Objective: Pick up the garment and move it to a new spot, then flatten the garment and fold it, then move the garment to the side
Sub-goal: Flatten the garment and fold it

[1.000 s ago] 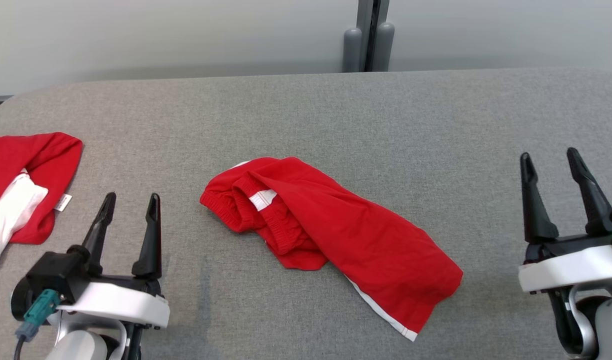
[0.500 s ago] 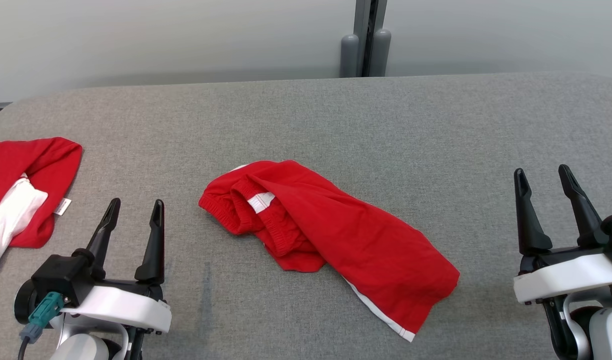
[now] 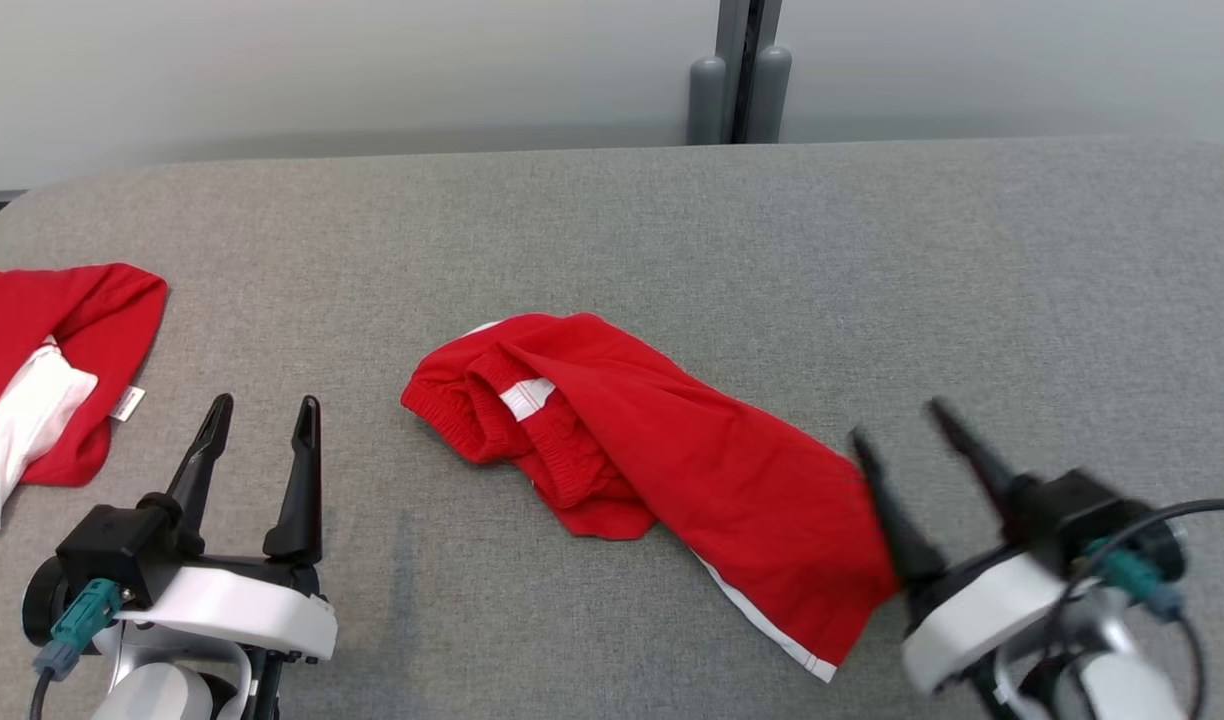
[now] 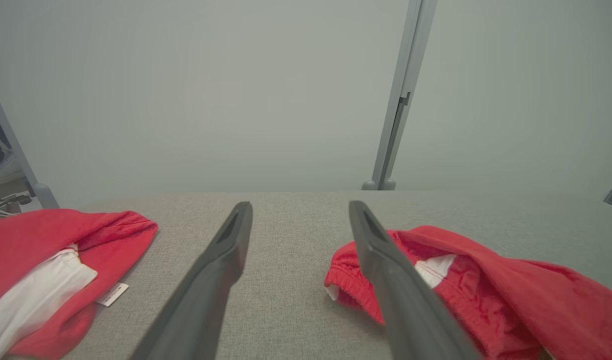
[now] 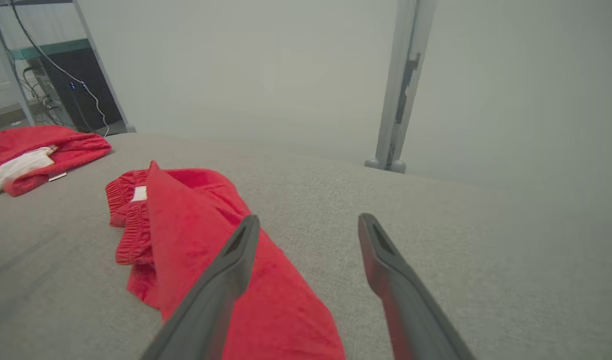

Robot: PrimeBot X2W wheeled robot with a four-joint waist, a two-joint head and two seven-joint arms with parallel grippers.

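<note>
Head view: red garment [image 3: 692,470], crumpled, lying mid-surface on the grey padded table [image 3: 612,220], elastic waistband toward the robot's left, white-trimmed hem toward its right; left gripper [image 3: 264,402] spread and empty, near the waistband but apart; right gripper [image 3: 897,420] spread, empty, blurred, at the hem end; second red-and-white garment [image 3: 62,340] far left. Left wrist view: waistband just past one finger, untouched. Right wrist view: cloth beneath one finger, contact uncertain. Handling, as judged: light, limp, not slippery; best pinched at waistband and hem.
</note>
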